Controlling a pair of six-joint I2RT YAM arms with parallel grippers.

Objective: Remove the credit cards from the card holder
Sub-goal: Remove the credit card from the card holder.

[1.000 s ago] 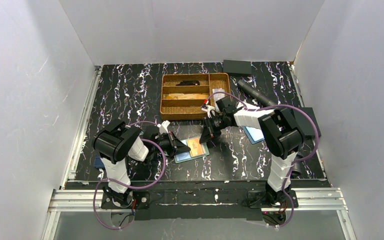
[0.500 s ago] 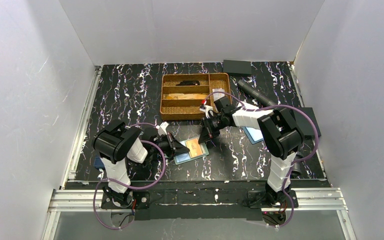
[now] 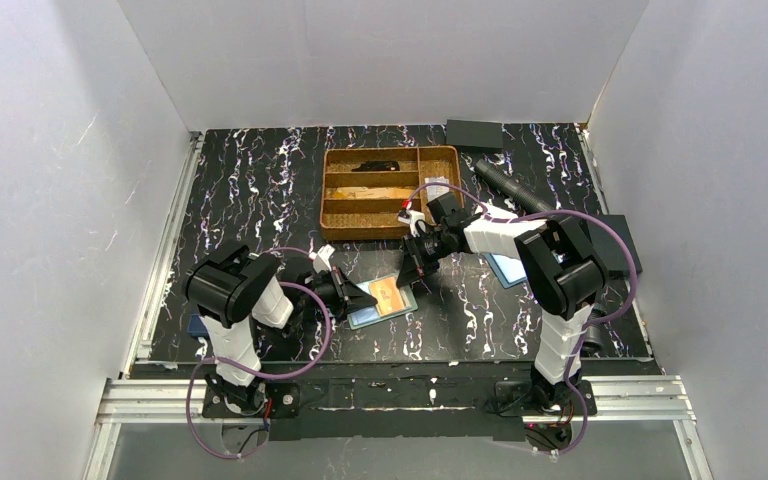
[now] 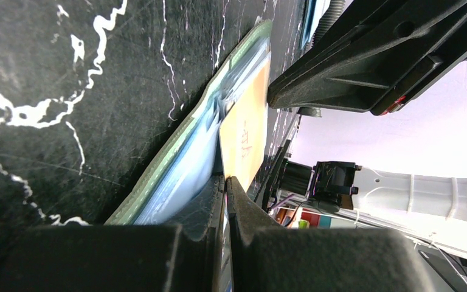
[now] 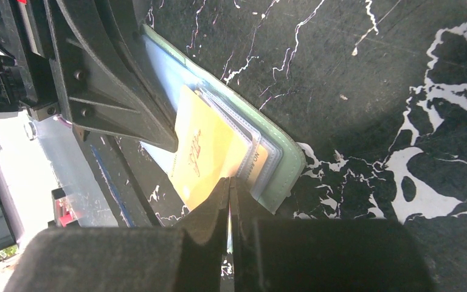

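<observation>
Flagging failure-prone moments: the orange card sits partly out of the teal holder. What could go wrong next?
1. The right gripper pinches only the orange card's edge, so it may slip off.
2. The shut left gripper bears on just one end of the teal card holder, so the holder could drag along with the card.

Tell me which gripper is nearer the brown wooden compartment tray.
Right. The right gripper sits just in front of the brown wooden compartment tray's near right corner. The left gripper is farther from the tray, at the teal-green card holder's left end.
</observation>
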